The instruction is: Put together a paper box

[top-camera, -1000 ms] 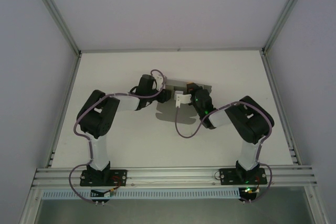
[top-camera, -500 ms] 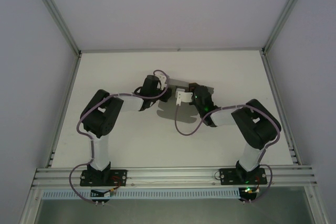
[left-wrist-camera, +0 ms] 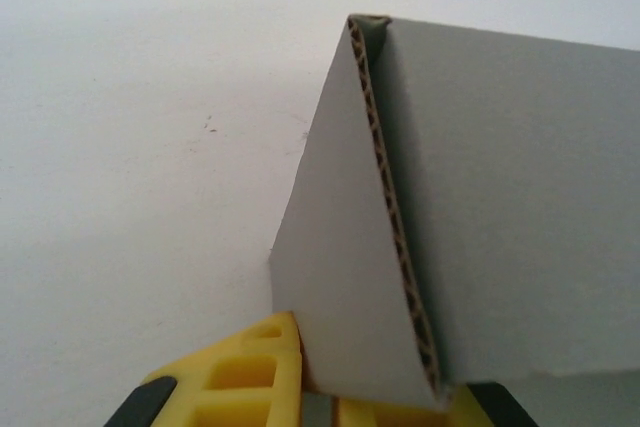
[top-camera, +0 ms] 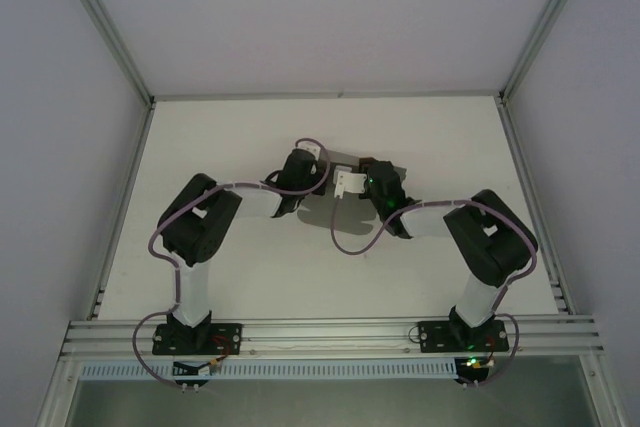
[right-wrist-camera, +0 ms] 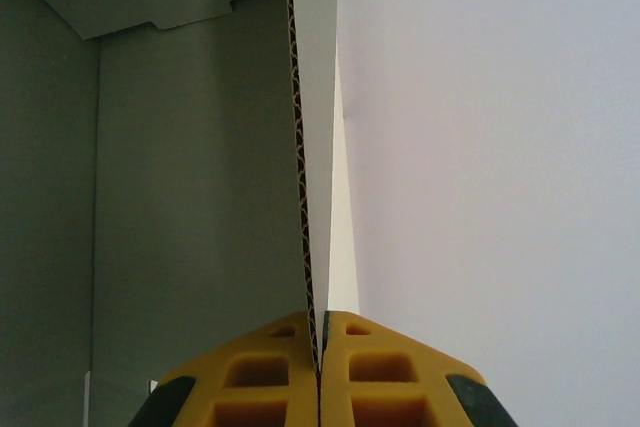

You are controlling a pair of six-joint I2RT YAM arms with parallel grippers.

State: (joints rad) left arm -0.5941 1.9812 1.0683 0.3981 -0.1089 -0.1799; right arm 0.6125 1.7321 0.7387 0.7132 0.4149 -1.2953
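Left hand (left-wrist-camera: 318, 392): yellow fingers clenched on the lower corner of the paper box (left-wrist-camera: 500, 197). They pinch a doubled-over wall of grey corrugated card that stands up off the white bench (left-wrist-camera: 130, 147).

Right hand (right-wrist-camera: 318, 367): fingers pressed tight on a single thin wall, seen edge-on and upright. Grey panels lie to its left, with a notched flap edge at the top.

Overhead: both hands sit close together at the box, mid-bench toward the far side, the left hand at its left end and the right hand at its right.
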